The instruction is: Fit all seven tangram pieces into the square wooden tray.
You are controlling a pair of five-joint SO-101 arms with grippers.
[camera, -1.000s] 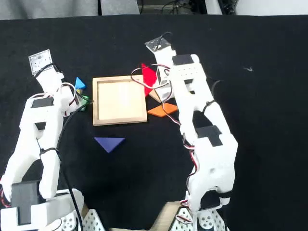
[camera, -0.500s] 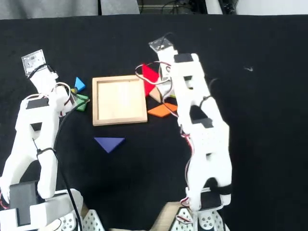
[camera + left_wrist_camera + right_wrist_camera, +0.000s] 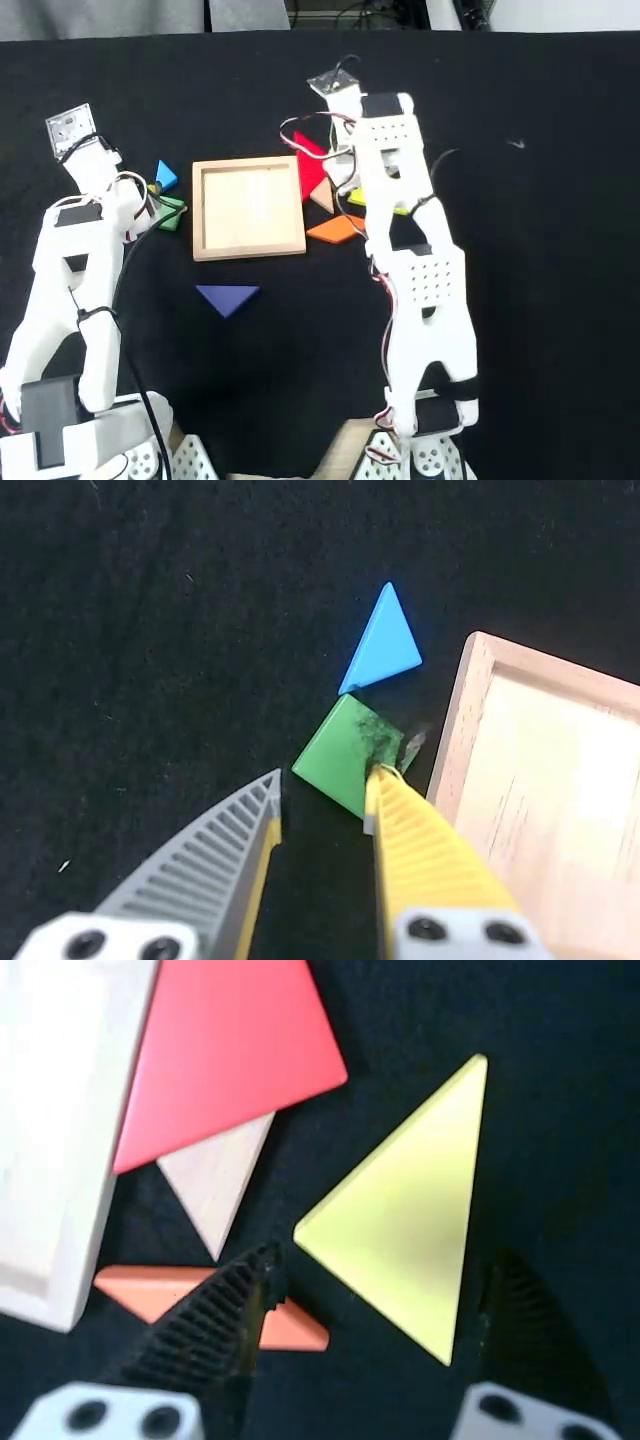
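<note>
We find the dark blue triangle (image 3: 228, 298) lowest in the high frame, left of centre, with the square wooden tray (image 3: 250, 251) above it and the orange parallelogram (image 3: 337, 229) off the tray's lower right corner. Left of the tray the left gripper (image 3: 325, 795) stands open, its yellow finger (image 3: 390, 800) touching the green piece (image 3: 340, 755), the light blue triangle (image 3: 383, 645) just beyond. Right of the tray the right gripper (image 3: 380, 1265) is open astride the yellow triangle (image 3: 400, 1200), with the wood-coloured triangle (image 3: 215, 1185) and the red triangle (image 3: 225, 1050) by the tray's upper right corner.

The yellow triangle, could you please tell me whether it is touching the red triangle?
Apart. The right wrist view shows a strip of bare black table between the yellow triangle and the red triangle; their edges and corners never meet.
</note>
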